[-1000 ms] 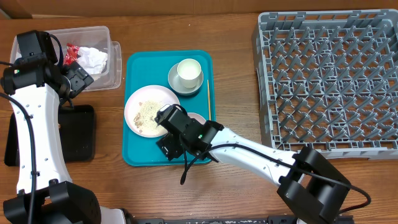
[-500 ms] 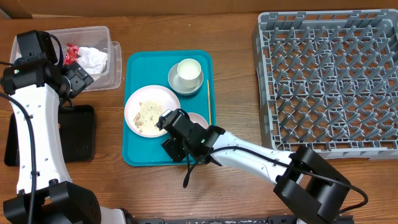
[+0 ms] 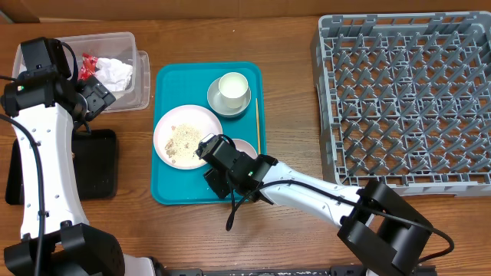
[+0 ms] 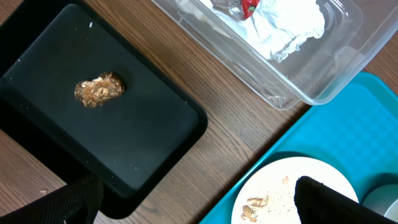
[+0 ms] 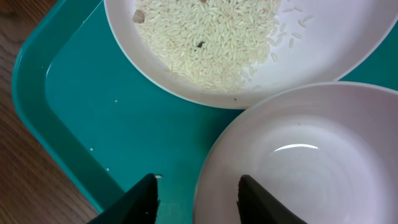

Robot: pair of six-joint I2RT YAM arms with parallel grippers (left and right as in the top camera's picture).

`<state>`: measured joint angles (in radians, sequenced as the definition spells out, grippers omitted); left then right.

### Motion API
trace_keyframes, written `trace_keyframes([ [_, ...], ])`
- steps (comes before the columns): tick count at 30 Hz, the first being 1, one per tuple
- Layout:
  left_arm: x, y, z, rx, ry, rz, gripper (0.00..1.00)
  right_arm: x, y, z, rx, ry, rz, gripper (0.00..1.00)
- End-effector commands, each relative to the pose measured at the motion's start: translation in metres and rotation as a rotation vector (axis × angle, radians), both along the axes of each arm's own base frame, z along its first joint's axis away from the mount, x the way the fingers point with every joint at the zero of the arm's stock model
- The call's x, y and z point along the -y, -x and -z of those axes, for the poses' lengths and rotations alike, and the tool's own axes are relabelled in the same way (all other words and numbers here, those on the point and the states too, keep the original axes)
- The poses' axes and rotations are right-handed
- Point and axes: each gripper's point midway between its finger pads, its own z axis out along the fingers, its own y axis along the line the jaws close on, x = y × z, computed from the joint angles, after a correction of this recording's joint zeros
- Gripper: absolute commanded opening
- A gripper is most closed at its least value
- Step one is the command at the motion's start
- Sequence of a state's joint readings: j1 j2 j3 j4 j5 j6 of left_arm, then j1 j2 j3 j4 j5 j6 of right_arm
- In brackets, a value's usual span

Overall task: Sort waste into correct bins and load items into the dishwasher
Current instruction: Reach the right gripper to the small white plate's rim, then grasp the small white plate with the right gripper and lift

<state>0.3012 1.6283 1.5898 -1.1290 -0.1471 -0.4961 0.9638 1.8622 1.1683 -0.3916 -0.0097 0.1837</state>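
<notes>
Free tray floor [image 5: 87,124] beside small plate [image 5: 298,162], rice plate [image 5: 348,43] crowding

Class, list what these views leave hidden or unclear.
- Overhead: the right arm hides most of the empty dish.
- Right wrist: the bottom edge cuts off the right gripper, so its grip on the rim is unclear.
- Left wrist: the top edge crops the red wrapper.

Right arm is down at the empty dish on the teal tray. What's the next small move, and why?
Probably close the right gripper on the rim of the empty dish: one finger sits outside over the teal tray, the other inside, with a gap showing, so nothing is gripped yet.
</notes>
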Motion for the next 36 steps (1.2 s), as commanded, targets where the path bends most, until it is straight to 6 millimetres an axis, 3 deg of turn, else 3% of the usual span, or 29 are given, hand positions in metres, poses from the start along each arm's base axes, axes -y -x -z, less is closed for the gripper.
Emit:
trace_keyframes([
  [1, -0.002, 0.001, 0.004, -0.011, 0.0, -0.016, 1.0, 0.003, -0.003, 0.003, 0.01, 0.013, 0.014, 0.41],
  [7, -0.001, 0.001, 0.004, -0.011, -0.001, -0.015, 1.0, 0.005, -0.001, 0.02, -0.025, 0.034, 0.042, 0.37],
  [16, -0.001, 0.001, 0.004, -0.011, -0.001, -0.015, 1.0, -0.001, -0.005, 0.015, -0.013, 0.016, 0.043, 0.34],
  [20, -0.001, 0.001, 0.004, -0.011, -0.001, -0.015, 1.0, -0.004, -0.007, 0.009, -0.012, 0.015, 0.043, 0.15],
  [27, -0.001, 0.001, 0.004, -0.011, 0.0, -0.015, 1.0, -0.006, -0.009, -0.001, -0.012, 0.013, 0.045, 0.06],
  [33, -0.001, 0.001, 0.004, -0.011, -0.001, -0.015, 1.0, -0.01, -0.018, -0.042, 0.014, -0.04, 0.07, 0.04],
  [35, -0.001, 0.001, 0.004, -0.011, -0.001, -0.015, 1.0, -0.006, -0.027, -0.064, 0.043, -0.051, 0.094, 0.04],
  [36, -0.001, 0.001, 0.004, -0.011, -0.001, -0.015, 1.0, 0.003, -0.037, -0.086, 0.077, -0.059, 0.128, 0.04],
])
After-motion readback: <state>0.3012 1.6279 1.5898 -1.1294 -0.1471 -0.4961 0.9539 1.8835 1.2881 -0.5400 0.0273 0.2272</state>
